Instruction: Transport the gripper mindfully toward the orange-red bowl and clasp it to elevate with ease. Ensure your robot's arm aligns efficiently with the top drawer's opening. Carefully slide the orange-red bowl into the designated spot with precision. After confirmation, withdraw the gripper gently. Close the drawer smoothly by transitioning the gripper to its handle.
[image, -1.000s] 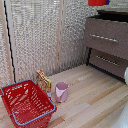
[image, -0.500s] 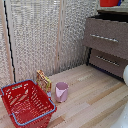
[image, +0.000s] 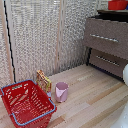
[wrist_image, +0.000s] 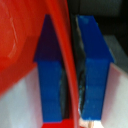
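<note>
The gripper and bowl have shifted since the earlier frames. The gripper (wrist_image: 71, 80) is clenched on the orange-red bowl (image: 118, 4) rim, up over the top drawer (image: 107, 36). Two drawers, one red basket (image: 27, 102), one pink cup (image: 61, 91).

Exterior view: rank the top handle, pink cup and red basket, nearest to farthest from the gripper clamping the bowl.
1. handle, just under the orange-red bowl that the gripper clamps.
2. pink cup, mid-floor.
3. red basket, exterior view's far left.
</note>
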